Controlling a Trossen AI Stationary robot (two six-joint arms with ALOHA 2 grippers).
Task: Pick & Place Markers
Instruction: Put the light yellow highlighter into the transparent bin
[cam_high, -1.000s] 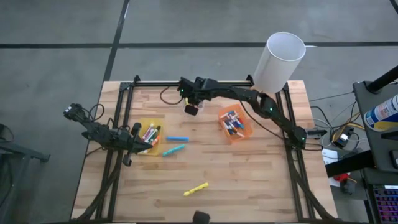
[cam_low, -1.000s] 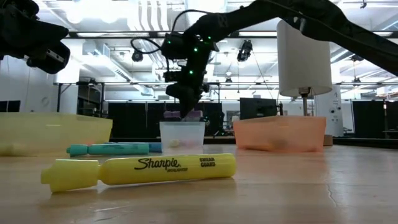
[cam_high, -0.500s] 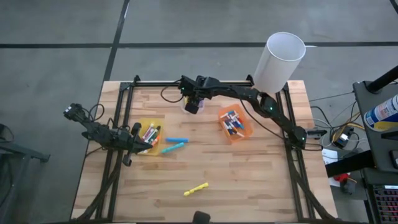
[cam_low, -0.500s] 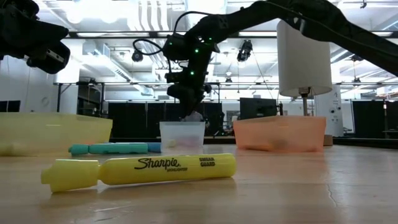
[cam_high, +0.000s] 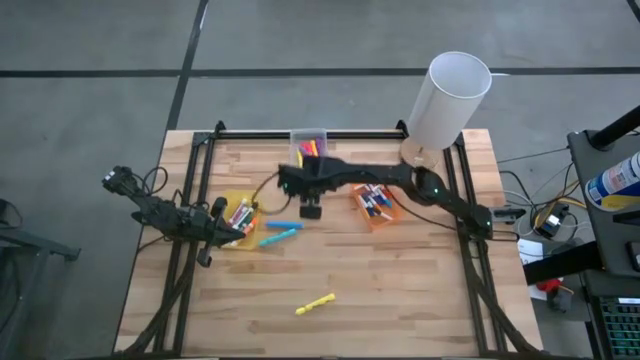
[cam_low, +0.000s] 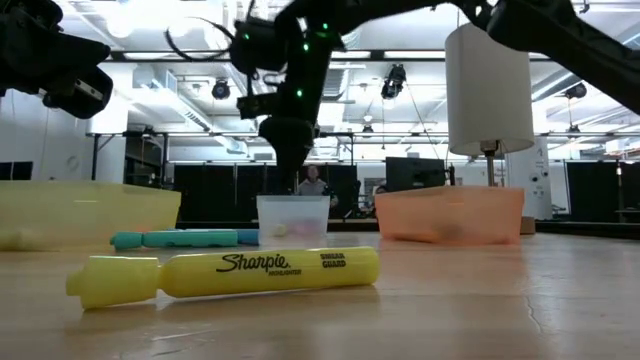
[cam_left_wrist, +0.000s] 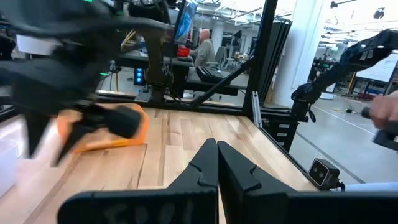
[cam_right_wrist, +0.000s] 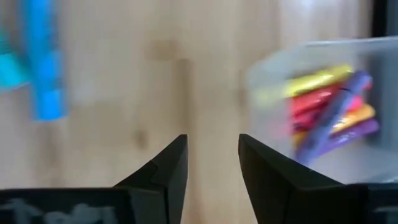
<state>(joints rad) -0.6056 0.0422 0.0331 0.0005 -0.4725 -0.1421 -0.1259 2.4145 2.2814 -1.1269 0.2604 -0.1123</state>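
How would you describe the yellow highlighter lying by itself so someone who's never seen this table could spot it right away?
Start at the wooden table and look toward its near edge, away from the three bins along the far half. There the yellow highlighter lies alone on bare wood. Unlike the two blue markers near the yellow bin, it is yellow, chunky, and has nothing beside it.

We held our right gripper (cam_high: 311, 210) parted and empty above mid-table; our left gripper (cam_high: 213, 238) sat closed at the left.

markers (cam_high: 280, 237) scattered (some binned)
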